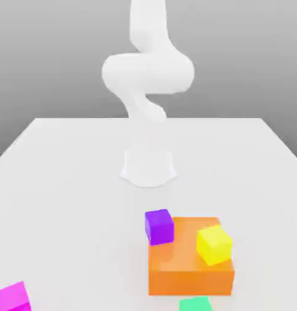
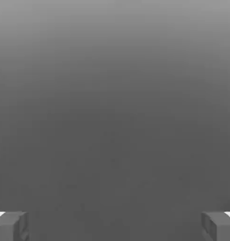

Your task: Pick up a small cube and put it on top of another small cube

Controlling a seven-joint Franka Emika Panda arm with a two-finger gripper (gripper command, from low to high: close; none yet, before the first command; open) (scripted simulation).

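Meanwhile, wide-spread end effector (image 2: 115, 226) faces nothing; pink cube (image 1: 12, 297) on table (image 1: 65, 182).

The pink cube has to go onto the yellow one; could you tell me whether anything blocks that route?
Nothing stands between them: bare table separates the pink cube from the yellow cube, which sits on the orange block, top uncovered.

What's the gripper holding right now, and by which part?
Nothing. The gripper is open, with bare grey background between its fingers. The magenta cube sits on the table, untouched.

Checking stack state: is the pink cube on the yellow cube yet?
No. The pink cube sits on the table, far from the yellow cube on the orange block.
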